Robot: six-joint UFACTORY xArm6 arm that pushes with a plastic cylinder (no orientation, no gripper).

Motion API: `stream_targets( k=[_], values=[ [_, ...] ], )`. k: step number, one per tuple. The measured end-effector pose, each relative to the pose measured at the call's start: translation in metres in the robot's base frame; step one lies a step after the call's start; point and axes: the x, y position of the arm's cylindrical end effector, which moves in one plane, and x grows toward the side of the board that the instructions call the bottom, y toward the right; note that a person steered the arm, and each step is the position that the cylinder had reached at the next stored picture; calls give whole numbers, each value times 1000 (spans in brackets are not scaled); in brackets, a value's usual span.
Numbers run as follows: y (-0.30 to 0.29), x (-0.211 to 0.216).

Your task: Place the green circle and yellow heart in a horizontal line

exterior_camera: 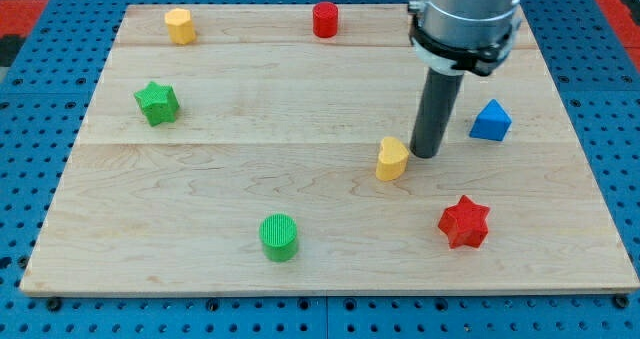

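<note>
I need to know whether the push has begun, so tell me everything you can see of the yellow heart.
The yellow heart is a small, matte, plastic-looking block standing flat on the wooden board, right of centre in the view. My tip sits right against its right side, seemingly touching. No other block touches it; the green circle lies lower and to the view's left.

green circle (279,236), yellow heart (391,159), pale wooden board (250,169)
</note>
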Motion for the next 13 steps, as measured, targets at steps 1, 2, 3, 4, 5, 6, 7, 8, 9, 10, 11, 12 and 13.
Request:
stream_targets(
  k=[1, 2, 3, 4, 5, 6, 7, 8, 9, 10, 11, 12, 13],
  values=[
    [-54, 18],
    [-100, 39],
    [-101, 38],
    [-101, 35],
    [-101, 34],
    [-93, 34],
    [-69, 41],
    [-69, 87],
    [-142, 70],
    [-184, 29],
    [-177, 7],
    [-211, 2],
    [-257, 32]
  ],
)
